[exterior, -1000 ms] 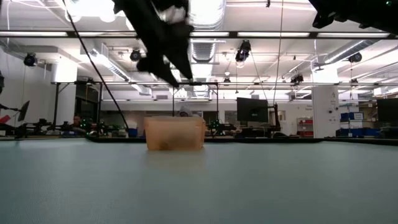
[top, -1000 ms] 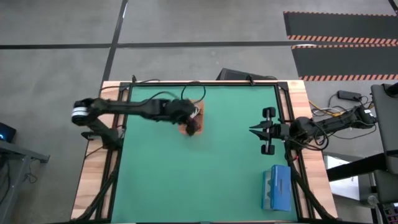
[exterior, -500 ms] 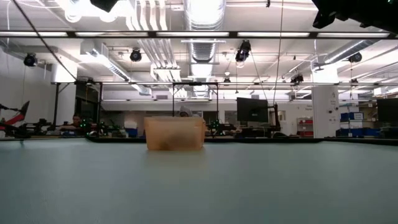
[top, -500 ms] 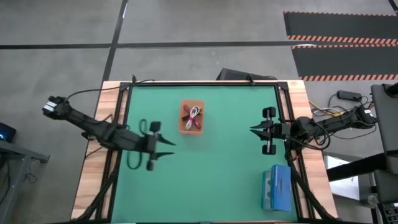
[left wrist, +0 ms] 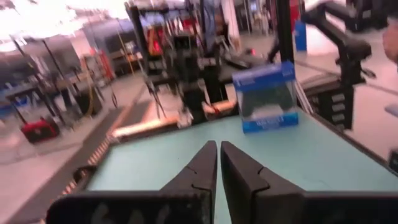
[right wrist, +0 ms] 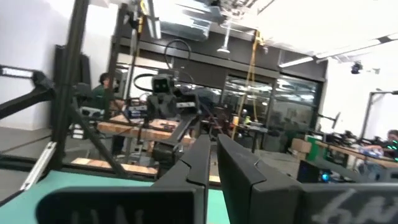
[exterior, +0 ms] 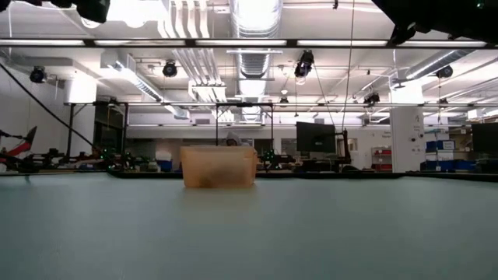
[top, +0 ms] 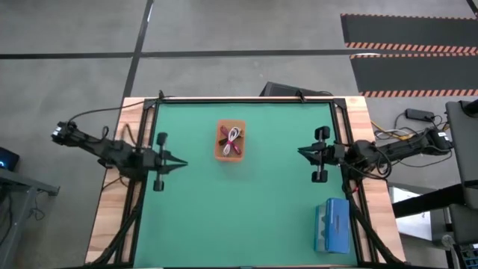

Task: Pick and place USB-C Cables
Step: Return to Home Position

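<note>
The USB-C cables (top: pixel 231 139) lie bundled in the small orange bin (top: pixel 218 152) at the table's far middle; a dark red and a white one show. In the low view the bin (exterior: pixel 219 166) stands on the mat and its wall blurs what is inside. My left gripper (top: pixel 184 162) hovers shut at the table's left edge, pointing toward the middle, with nothing between its fingers (left wrist: pixel 218 148). Shut and empty too, my right gripper (top: pixel 299 152) hangs at the right edge, pointing left (right wrist: pixel 212 142).
A blue box (top: pixel 331 226) lies at the near right corner of the green mat and also shows in the left wrist view (left wrist: pixel 267 96). Open mat stretches between the two grippers and in front of the bin. Black frame rails (top: pixel 146 134) border the mat.
My left gripper has drawn back from above the orange bin toward the table's left edge, turning to point level at the middle, and its fingers have shut on nothing. The cables stay in the bin.
</note>
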### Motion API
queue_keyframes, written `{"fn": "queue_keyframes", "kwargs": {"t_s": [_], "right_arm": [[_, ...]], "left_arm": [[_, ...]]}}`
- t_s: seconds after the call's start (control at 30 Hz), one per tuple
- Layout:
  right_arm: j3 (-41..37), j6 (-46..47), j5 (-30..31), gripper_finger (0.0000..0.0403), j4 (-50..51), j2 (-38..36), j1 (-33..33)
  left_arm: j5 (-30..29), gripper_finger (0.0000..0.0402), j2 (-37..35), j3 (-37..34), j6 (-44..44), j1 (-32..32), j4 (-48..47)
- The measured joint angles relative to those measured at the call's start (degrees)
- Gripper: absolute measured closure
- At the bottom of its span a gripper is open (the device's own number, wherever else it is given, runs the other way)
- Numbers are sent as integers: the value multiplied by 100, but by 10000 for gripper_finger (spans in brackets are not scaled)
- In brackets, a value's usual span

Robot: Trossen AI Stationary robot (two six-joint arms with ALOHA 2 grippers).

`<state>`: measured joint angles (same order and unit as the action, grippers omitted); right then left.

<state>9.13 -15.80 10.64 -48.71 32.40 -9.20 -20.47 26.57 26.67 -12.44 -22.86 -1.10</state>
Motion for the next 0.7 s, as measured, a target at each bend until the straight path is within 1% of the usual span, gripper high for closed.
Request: {"fn": "queue_keyframes", "kwargs": {"t_s": [0.13,0.27,0.4,0.53,0.7], "right_arm": [[39,88,-3,393,31,-8,249],[151,-85,-9,394,41,-10,512],[271,-211,-10,394,175,-23,724],[502,-213,-12,394,921,-119,889],[699,-234,-11,394,1451,-282,979]], "left_arm": [[3,401,-193,-64,-573,128,386],[3,401,-397,-80,-1050,323,279],[-5,401,-813,-88,-1041,556,-129],[-168,401,-1270,-235,-854,738,-252],[-204,401,-1756,-518,-732,853,-245]]}}
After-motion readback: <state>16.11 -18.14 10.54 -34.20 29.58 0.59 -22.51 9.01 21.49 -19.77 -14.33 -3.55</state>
